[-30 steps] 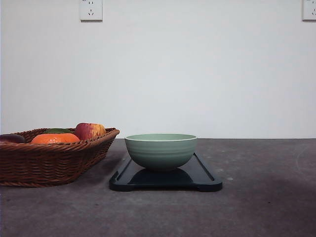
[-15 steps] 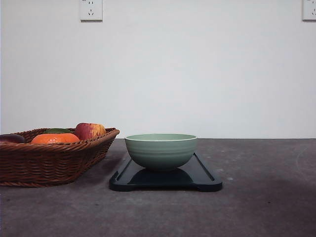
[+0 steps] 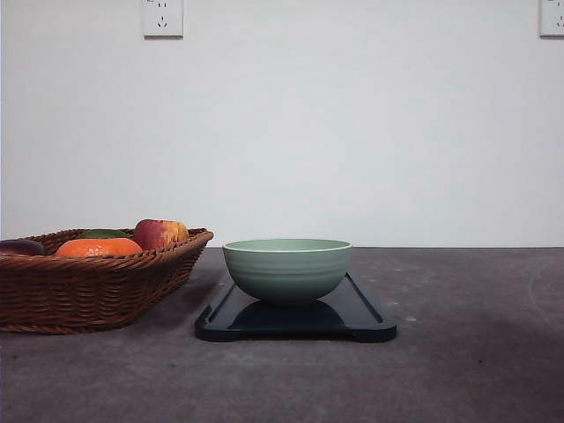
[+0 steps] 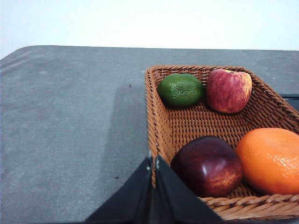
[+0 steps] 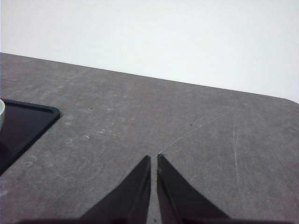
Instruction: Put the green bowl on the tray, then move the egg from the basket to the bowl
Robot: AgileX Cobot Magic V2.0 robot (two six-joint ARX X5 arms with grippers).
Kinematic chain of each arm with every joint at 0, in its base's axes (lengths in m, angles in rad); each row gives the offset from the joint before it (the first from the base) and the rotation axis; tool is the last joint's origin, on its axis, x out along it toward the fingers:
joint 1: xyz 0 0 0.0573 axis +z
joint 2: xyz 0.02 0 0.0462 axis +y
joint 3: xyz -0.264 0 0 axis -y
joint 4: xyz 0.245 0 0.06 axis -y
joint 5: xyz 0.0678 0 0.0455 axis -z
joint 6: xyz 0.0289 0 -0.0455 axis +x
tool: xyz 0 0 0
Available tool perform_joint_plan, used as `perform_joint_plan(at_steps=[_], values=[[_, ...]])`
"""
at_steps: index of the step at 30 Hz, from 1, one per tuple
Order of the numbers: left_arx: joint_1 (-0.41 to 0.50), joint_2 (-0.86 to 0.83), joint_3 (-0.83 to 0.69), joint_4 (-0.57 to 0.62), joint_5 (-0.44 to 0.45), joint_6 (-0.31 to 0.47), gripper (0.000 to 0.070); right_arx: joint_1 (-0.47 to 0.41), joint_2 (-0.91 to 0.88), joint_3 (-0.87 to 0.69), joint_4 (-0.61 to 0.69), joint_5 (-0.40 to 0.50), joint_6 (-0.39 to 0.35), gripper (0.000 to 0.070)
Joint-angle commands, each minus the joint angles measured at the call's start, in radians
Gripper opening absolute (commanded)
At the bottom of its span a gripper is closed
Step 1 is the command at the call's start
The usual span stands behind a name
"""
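nothing has shifted since a second ago: the green bowl (image 3: 287, 269) sits upright at the middle of the tray (image 3: 363, 319), and the basket (image 3: 84, 286) stands just beside the tray on the robot's left, holding a lime (image 4: 180, 89), a red apple (image 4: 228, 90), a dark red fruit (image 4: 208, 165) and an orange (image 4: 270, 160). the left gripper (image 4: 153, 162) hangs over the basket's near rim with its fingers pressed together on nothing, while the right gripper (image 5: 153, 159), fingers likewise closed and empty, hangs above bare table (image 5: 187, 135) to the tray's right.
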State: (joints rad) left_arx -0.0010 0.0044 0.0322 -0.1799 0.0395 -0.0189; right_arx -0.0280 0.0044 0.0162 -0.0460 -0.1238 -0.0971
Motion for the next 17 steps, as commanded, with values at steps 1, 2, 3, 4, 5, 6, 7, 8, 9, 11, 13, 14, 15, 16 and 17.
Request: perform_joint_plan(at_steps=[1, 2, 3, 4, 5, 6, 7, 8, 9, 11, 13, 14, 15, 16, 17], values=[[0.001, -0.001, -0.019, -0.006, 0.001, -0.003, 0.0000, 0.000, -0.001, -0.005, 0.010, 0.001, 0.011, 0.0017], [0.001, -0.001, -0.019, -0.006, 0.001, -0.003, 0.0000, 0.000, -0.001, -0.005, 0.010, 0.001, 0.011, 0.0017], [0.001, -0.001, -0.019, -0.006, 0.001, -0.003, 0.0000, 0.000, -0.001, -0.005, 0.010, 0.001, 0.011, 0.0016], [0.001, -0.001, -0.019, -0.006, 0.001, -0.003, 0.0000, 0.000, -0.001, -0.005, 0.010, 0.001, 0.011, 0.0017], [0.001, -0.001, -0.019, -0.006, 0.001, -0.003, 0.0000, 0.000, -0.001, -0.005, 0.010, 0.001, 0.011, 0.0017], [0.001, -0.001, -0.019, -0.006, 0.001, -0.003, 0.0000, 0.000, -0.001, -0.005, 0.010, 0.001, 0.011, 0.0017], [0.001, -0.001, -0.019, -0.006, 0.001, -0.003, 0.0000, 0.000, -0.001, -0.005, 0.010, 0.001, 0.011, 0.0016], [0.001, -0.001, -0.019, -0.006, 0.001, -0.003, 0.0000, 0.000, -0.001, -0.005, 0.010, 0.001, 0.011, 0.0017], [0.001, -0.001, -0.019, -0.006, 0.001, -0.003, 0.0000, 0.000, -0.001, -0.005, 0.010, 0.001, 0.011, 0.0017], [0.001, -0.001, -0.019, -0.006, 0.001, -0.003, 0.0000, 0.000, -0.001, -0.005, 0.010, 0.001, 0.011, 0.0017], [0.001, -0.001, -0.019, -0.006, 0.001, -0.003, 0.0000, 0.000, -0.001, -0.005, 0.010, 0.001, 0.011, 0.0017], [0.001, -0.001, -0.019, -0.006, 0.001, -0.003, 0.0000, 0.000, -0.001, -0.005, 0.010, 0.001, 0.011, 0.0017], [0.001, -0.001, -0.019, -0.007, 0.001, -0.003, 0.0000, 0.000, -0.001, -0.005, 0.010, 0.001, 0.011, 0.0016], [0.001, -0.001, -0.019, -0.007, 0.001, -0.003, 0.0000, 0.000, -0.001, -0.005, 0.010, 0.001, 0.011, 0.0017], [0.001, -0.001, -0.019, -0.006, 0.001, -0.003, 0.0000, 0.000, -0.001, -0.005, 0.010, 0.001, 0.011, 0.0017]])
